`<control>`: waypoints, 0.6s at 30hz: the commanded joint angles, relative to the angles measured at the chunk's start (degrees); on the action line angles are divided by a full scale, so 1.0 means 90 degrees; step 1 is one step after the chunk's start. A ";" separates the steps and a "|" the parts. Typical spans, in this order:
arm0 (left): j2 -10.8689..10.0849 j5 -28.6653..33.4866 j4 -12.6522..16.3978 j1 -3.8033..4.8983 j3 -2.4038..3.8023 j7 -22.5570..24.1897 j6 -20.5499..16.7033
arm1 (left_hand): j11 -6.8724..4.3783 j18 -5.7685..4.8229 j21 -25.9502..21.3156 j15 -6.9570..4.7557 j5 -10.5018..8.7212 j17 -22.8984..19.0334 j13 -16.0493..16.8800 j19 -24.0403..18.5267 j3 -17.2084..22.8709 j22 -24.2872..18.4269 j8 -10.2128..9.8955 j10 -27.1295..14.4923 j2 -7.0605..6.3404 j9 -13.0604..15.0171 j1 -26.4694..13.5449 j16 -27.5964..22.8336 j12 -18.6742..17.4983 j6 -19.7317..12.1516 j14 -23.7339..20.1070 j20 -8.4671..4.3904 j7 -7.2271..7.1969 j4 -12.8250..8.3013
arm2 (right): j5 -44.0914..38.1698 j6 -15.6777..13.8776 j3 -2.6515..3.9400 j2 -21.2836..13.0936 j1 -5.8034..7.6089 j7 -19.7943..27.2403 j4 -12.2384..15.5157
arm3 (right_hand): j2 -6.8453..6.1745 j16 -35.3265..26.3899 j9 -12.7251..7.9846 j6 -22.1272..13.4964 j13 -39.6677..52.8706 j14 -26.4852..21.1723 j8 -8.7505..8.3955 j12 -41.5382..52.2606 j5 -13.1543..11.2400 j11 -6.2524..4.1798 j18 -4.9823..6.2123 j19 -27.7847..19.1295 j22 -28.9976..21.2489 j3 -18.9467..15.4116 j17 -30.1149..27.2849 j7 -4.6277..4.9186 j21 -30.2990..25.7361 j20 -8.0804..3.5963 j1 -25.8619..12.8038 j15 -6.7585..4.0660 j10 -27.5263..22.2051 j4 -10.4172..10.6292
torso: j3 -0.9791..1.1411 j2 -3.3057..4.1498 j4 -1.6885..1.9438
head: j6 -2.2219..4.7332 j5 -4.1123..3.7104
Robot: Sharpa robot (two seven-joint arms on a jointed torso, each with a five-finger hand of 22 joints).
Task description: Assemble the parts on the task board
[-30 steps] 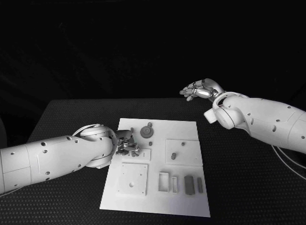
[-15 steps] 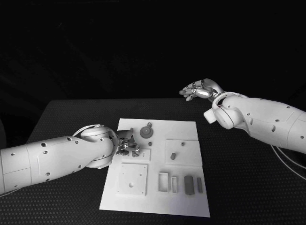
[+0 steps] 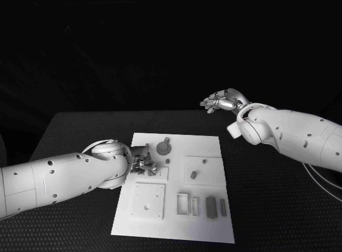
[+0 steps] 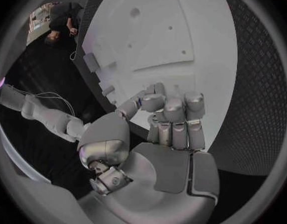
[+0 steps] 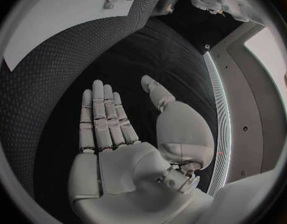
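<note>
The white task board (image 3: 216, 226) lies mid-table; its surface also shows in the left wrist view (image 4: 200, 30). On it are a round grey part (image 3: 165, 147), a small grey peg (image 3: 193, 174) and two dark bars (image 3: 211, 207) near the front. My left hand (image 3: 143, 164) is low over the board's left edge with its fingers (image 4: 175, 109) curled in and the thumb against them. Whether a small part sits between them is hidden. My right hand (image 3: 222, 101) hangs raised beyond the table's far edge, fingers (image 5: 106, 119) straight and apart, holding nothing.
Raised white square plates (image 3: 149, 200) (image 3: 205, 170) and two white slotted blocks (image 3: 183, 202) stand on the board. Black table (image 3: 277, 199) runs around it on all sides. A corner of the board (image 5: 56, 25) appears in the right wrist view.
My left hand has stayed put over the board's left edge. The right hand has stayed put.
</note>
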 commanded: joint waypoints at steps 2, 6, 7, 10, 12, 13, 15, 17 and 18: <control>0.0006 -0.0247 -0.0005 -0.0005 0.0003 -0.0014 0.0128 | -0.0101 0.0085 0.0022 -0.0235 -0.0017 -0.0011 -0.0009 -0.0037 0.0049 0.0110 0.0025 -0.0093 0.0026 -0.0012 0.0050 0.0045 0.0038 0.0853 0.0214 -0.0611 -0.0429 0.0006 | 0.0013 0.0096 0.0003 -0.0005 -0.0001 0.0037 0.0027 | 0.0006 -0.0038 -0.0009 -0.0015 -0.0010 -0.0010 0.0031 -0.0023 0.0038 -0.0003 -0.0085 -0.0025 0.0007 -0.0053 -0.0007 0.0030 -0.0023 0.0014 -0.0033 0.0041 0.0031 0.0001 | 0.0001 0.0000 -0.0001 | -0.0002 0.0001; -0.0005 -0.0298 -0.0011 -0.0005 0.0003 -0.0020 0.0135 | -0.0102 0.0086 0.0024 -0.0234 -0.0015 -0.0014 -0.0013 -0.0038 0.0057 0.0110 0.0029 -0.0093 0.0026 -0.0014 0.0062 0.0048 0.0042 0.0853 0.0214 -0.0611 -0.0430 0.0006 | 0.0014 0.0101 0.0003 -0.0005 -0.0001 0.0034 0.0026 | 0.0009 -0.0039 -0.0012 -0.0015 -0.0016 -0.0010 0.0032 -0.0025 0.0045 -0.0003 -0.0085 -0.0026 0.0009 -0.0053 -0.0009 0.0031 -0.0027 0.0015 -0.0039 0.0041 0.0033 0.0002 | 0.0001 0.0002 0.0003 | 0.0003 -0.0006; -0.0007 -0.0298 -0.0016 -0.0005 0.0003 -0.0024 0.0133 | -0.0102 0.0086 0.0025 -0.0234 -0.0014 -0.0015 -0.0015 -0.0038 0.0059 0.0110 0.0030 -0.0094 0.0026 -0.0015 0.0064 0.0049 0.0042 0.0854 0.0214 -0.0611 -0.0430 0.0006 | 0.0014 0.0105 0.0003 -0.0004 -0.0001 0.0035 0.0025 | 0.0009 -0.0039 -0.0012 -0.0015 -0.0017 -0.0010 0.0032 -0.0025 0.0046 -0.0003 -0.0085 -0.0027 0.0009 -0.0053 -0.0009 0.0031 -0.0028 0.0015 -0.0040 0.0041 0.0034 0.0002 | 0.0001 0.0003 0.0004 | 0.0004 -0.0009; -0.0013 -0.0305 -0.0020 -0.0006 0.0003 -0.0025 0.0139 | -0.0103 0.0086 0.0028 -0.0234 -0.0002 -0.0019 -0.0019 -0.0039 0.0067 0.0110 0.0034 -0.0094 0.0027 -0.0017 0.0074 0.0054 0.0046 0.0854 0.0214 -0.0611 -0.0431 0.0005 | 0.0014 0.0105 0.0003 -0.0005 -0.0002 0.0034 0.0026 | 0.0009 -0.0040 -0.0013 -0.0015 -0.0020 -0.0010 0.0032 -0.0026 0.0049 -0.0003 -0.0084 -0.0028 0.0010 -0.0054 -0.0010 0.0031 -0.0030 0.0016 -0.0043 0.0041 0.0034 0.0002 | -0.0002 0.0000 0.0002 | 0.0004 -0.0007; -0.0017 -0.0305 -0.0021 -0.0007 0.0003 -0.0028 0.0146 | -0.0103 0.0086 0.0028 -0.0234 0.0000 -0.0019 -0.0020 -0.0039 0.0067 0.0110 0.0035 -0.0094 0.0026 -0.0017 0.0075 0.0054 0.0047 0.0854 0.0214 -0.0611 -0.0431 0.0005 | 0.0015 0.0111 0.0003 -0.0003 -0.0002 0.0034 0.0023 | 0.0009 -0.0040 -0.0014 -0.0015 -0.0021 -0.0010 0.0033 -0.0027 0.0050 -0.0003 -0.0084 -0.0028 0.0010 -0.0054 -0.0011 0.0031 -0.0030 0.0016 -0.0044 0.0041 0.0035 0.0002 | -0.0003 0.0000 0.0003 | 0.0001 -0.0009; -0.0016 -0.0305 -0.0020 -0.0007 0.0003 -0.0029 0.0157 | -0.0103 0.0086 0.0028 -0.0234 0.0000 -0.0019 -0.0020 -0.0039 0.0067 0.0110 0.0035 -0.0094 0.0026 -0.0017 0.0075 0.0054 0.0047 0.0854 0.0214 -0.0611 -0.0431 0.0005 | 0.0015 0.0113 0.0003 -0.0003 -0.0002 0.0033 0.0024 | 0.0009 -0.0040 -0.0014 -0.0015 -0.0021 -0.0010 0.0033 -0.0027 0.0050 -0.0003 -0.0084 -0.0028 0.0010 -0.0054 -0.0011 0.0031 -0.0030 0.0016 -0.0044 0.0041 0.0035 0.0002 | -0.0003 0.0001 0.0003 | -0.0005 -0.0010; -0.0018 -0.0305 -0.0019 -0.0008 0.0003 -0.0030 0.0150 | -0.0103 0.0086 0.0028 -0.0234 0.0000 -0.0020 -0.0020 -0.0039 0.0068 0.0110 0.0035 -0.0094 0.0027 -0.0018 0.0075 0.0055 0.0047 0.0854 0.0214 -0.0611 -0.0431 0.0006 | 0.0015 0.0114 0.0003 -0.0002 -0.0004 0.0034 0.0023 | 0.0009 -0.0040 -0.0014 -0.0015 -0.0021 -0.0010 0.0033 -0.0027 0.0050 -0.0003 -0.0084 -0.0028 0.0011 -0.0054 -0.0011 0.0031 -0.0031 0.0016 -0.0044 0.0041 0.0035 0.0001 | -0.0002 0.0002 0.0002 | -0.0004 -0.0010; -0.0013 -0.0305 -0.0023 -0.0008 0.0003 -0.0032 0.0157 | -0.0103 0.0086 0.0029 -0.0233 0.0005 -0.0021 -0.0022 -0.0039 0.0069 0.0110 0.0037 -0.0094 0.0029 -0.0018 0.0076 0.0056 0.0049 0.0855 0.0214 -0.0610 -0.0431 0.0008 | 0.0016 0.0111 0.0003 -0.0003 -0.0005 0.0034 0.0022 | 0.0009 -0.0041 -0.0014 -0.0015 -0.0022 -0.0010 0.0033 -0.0027 0.0051 -0.0003 -0.0084 -0.0029 0.0011 -0.0054 -0.0011 0.0031 -0.0031 0.0016 -0.0045 0.0041 0.0035 0.0001 | -0.0002 0.0002 0.0002 | -0.0004 -0.0010; -0.0010 -0.0305 -0.0024 -0.0008 0.0003 -0.0028 0.0176 | -0.0103 0.0086 0.0029 -0.0233 0.0006 -0.0021 -0.0022 -0.0039 0.0069 0.0110 0.0037 -0.0094 0.0030 -0.0019 0.0076 0.0057 0.0049 0.0855 0.0214 -0.0610 -0.0431 0.0008 | 0.0016 0.0114 0.0003 0.0003 -0.0006 0.0034 0.0020 | 0.0009 -0.0041 -0.0015 -0.0015 -0.0023 -0.0011 0.0033 -0.0028 0.0051 -0.0003 -0.0084 -0.0029 0.0011 -0.0054 -0.0012 0.0032 -0.0032 0.0017 -0.0046 0.0041 0.0035 0.0002 | -0.0001 0.0001 0.0003 | 0.0000 -0.0012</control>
